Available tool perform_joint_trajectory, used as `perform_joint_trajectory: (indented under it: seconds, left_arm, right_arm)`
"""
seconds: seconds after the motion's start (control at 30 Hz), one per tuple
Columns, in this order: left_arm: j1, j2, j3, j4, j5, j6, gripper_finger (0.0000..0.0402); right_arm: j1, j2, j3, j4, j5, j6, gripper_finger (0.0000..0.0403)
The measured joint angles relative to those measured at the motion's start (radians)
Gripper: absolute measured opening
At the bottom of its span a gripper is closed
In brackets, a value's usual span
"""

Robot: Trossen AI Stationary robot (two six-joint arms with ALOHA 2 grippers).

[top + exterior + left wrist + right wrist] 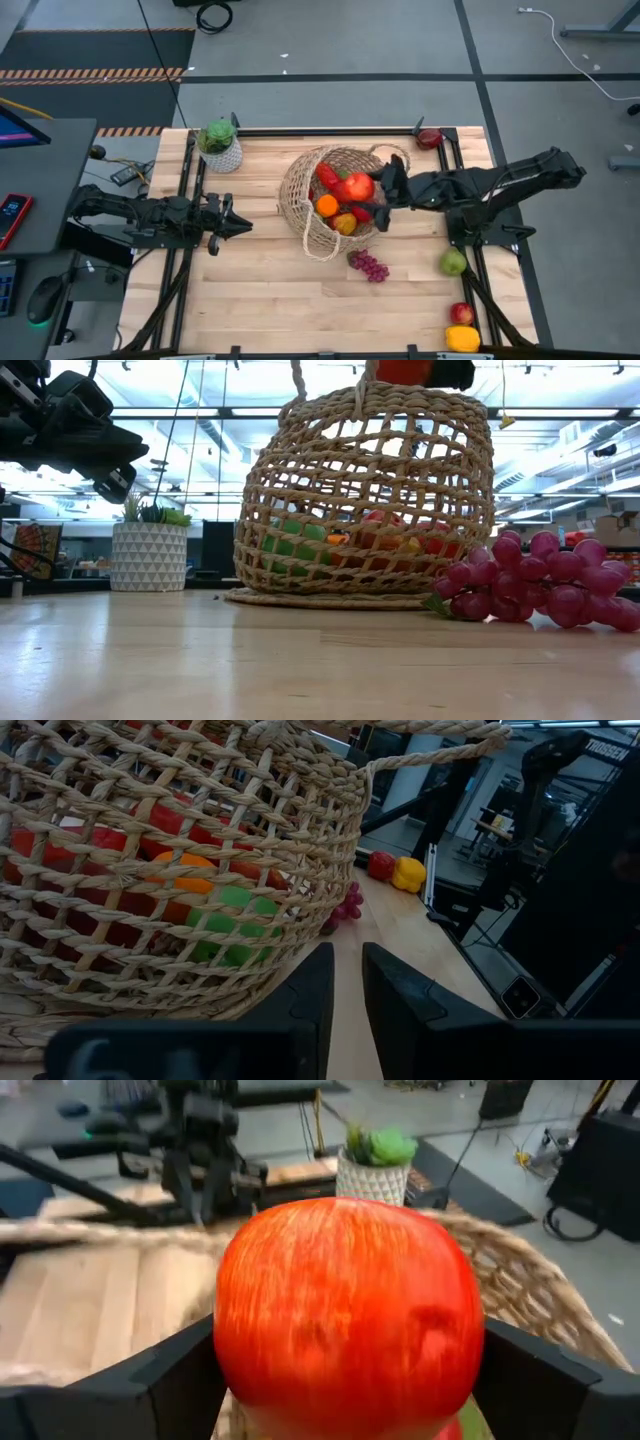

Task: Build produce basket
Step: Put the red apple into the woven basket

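The wicker basket (335,200) sits at the centre of the high view on the desk (270,290), already holding several fruits. The step in hand looks like dropping another piece in: the right arm reaches in from the right of the frame, its right tool (372,190) pinching a red apple (345,1315) over the basket's mouth. Next, the jaws would need to spread above a free spot. The left tool (232,226), slightly open, waits at middle left.

Overhead straight down, table-level across, two close wrist views (all sharing the basket (335,200)).
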Motion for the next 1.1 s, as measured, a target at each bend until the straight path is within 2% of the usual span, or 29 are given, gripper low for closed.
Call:
perform_joint_trajectory:
  seconds: [0.27,0.37,0.6,0.87,1.1]
  left_arm:
    - [0.000,0.000,0.000,0.001,0.000,0.000,0.0063]
    - [0.000,0.000,0.000,0.000,0.000,0.000,0.0060]
    - [0.000,0.000,0.000,0.000,0.000,0.000,0.0057]
    - [0.000,0.000,0.000,0.000,0.000,0.000,0.0063]
    - [0.000,0.000,0.000,0.000,0.000,0.000,0.0058]
  right_arm:
    - [-0.013,0.064,0.059,-0.147,-0.058,0.068,0.0357]
    - [-0.013,0.125,0.117,-0.197,-0.061,0.076,0.0358]
    - [-0.042,0.298,0.306,-0.466,-0.060,0.071,0.0358]
    - [-0.070,0.412,0.449,-0.562,-0.060,-0.014,0.0358]
    - [-0.084,0.433,0.508,-0.658,-0.049,-0.107,0.0358]
